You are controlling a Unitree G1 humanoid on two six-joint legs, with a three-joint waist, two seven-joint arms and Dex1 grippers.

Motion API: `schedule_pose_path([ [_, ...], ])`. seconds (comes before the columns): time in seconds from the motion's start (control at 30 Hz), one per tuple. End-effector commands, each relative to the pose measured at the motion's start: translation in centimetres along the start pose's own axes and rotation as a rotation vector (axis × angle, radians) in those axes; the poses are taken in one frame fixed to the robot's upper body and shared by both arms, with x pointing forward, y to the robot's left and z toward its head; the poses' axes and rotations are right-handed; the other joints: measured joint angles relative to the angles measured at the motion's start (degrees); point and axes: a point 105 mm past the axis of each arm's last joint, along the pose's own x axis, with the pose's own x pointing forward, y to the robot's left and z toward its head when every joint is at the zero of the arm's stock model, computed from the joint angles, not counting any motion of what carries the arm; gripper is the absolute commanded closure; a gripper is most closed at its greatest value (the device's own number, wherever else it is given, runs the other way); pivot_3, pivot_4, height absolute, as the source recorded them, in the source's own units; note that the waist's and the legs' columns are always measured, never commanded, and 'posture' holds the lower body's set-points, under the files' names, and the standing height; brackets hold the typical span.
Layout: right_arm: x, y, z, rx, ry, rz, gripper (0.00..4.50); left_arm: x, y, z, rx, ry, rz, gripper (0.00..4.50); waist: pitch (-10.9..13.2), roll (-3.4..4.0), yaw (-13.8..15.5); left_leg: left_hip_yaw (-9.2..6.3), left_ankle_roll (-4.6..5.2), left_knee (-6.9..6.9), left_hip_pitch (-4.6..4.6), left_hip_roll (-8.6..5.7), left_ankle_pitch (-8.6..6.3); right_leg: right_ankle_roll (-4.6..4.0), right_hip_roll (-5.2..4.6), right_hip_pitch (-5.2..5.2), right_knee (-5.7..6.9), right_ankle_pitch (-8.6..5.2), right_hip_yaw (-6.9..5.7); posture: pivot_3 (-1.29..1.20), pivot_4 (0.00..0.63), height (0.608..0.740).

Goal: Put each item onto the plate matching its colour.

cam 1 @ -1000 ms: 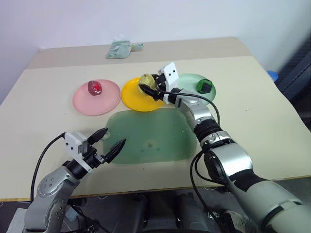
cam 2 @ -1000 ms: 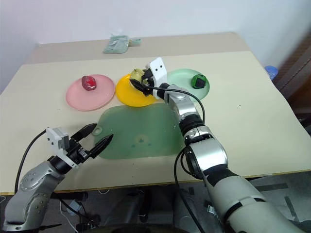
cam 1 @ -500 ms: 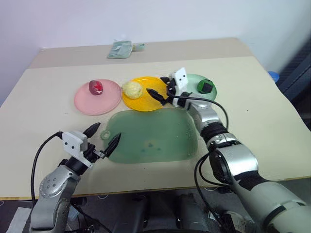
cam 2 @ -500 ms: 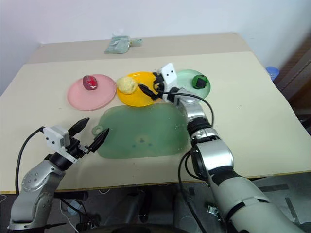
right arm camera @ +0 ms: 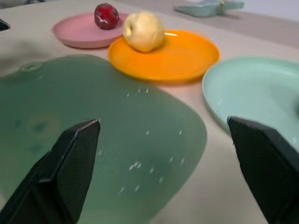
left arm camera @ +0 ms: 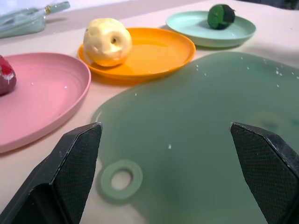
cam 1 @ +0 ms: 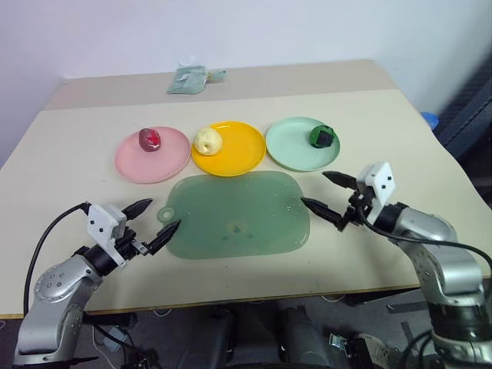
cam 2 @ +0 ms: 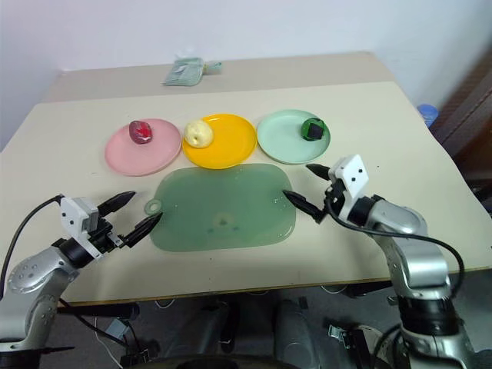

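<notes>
Both pairs of fingers stand spread wide with nothing between them. My left gripper (cam 1: 151, 221) hovers low over the table (cam 1: 400, 131) at the near left corner of the translucent green mat (cam 1: 238, 214), its tips on either side of the mat's small ring tab (left arm camera: 121, 179). My right gripper (cam 1: 329, 194) hangs just off the mat's right edge, pointing inward across it, one finger near the mat's rim and the other toward the mint green plate (cam 1: 296, 146).

I see the three plates in a row beyond the mat, close together. On the pink plate (cam 1: 152, 156), at my left, the dark red fruit (cam 1: 149, 139) sits toward the far side. On the yellow-orange plate (cam 1: 229, 148), in the middle, the pale yellow bumpy fruit (cam 1: 207, 141) rests near its left rim, on the side next to the pink plate. On the mint green plate, at my right, the dark green fruit (cam 1: 324, 137) lies close to the right-hand rim. Each fruit touches only its own plate.

At the far edge of the table, behind the plates and well apart from them, I can make out a small pale green-grey packet (cam 1: 189, 78). The mat itself carries nothing but a few pale specks.
</notes>
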Motion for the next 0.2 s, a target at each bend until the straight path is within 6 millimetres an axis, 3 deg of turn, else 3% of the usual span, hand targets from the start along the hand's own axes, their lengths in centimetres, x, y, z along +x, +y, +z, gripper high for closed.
schedule_pose_path([
  [0.03, -1.8, -0.2, 1.4, -0.029, -0.019, -0.050, 0.07, -0.5, -0.2, 1.1, 0.003, -0.020, -0.034, 0.00, 0.00, 0.00, 0.16, 0.01, 0.01, 0.01, 0.00, 0.00, 0.00, 0.00, -0.01, 0.00, 0.00, 0.00, 0.00, 0.00, 0.150, 0.740],
  [0.2, -3.5, -0.4, 0.7, -0.029, 0.027, -0.102, 0.07, -0.8, 0.0, 1.4, 0.009, 0.002, -0.053, 0.00, -0.01, -0.04, 1.16, 0.04, 0.02, 0.06, 0.00, 0.01, -0.02, 0.00, -0.01, 0.04, -0.02, 0.00, 0.00, 0.00, 0.150, 0.740],
])
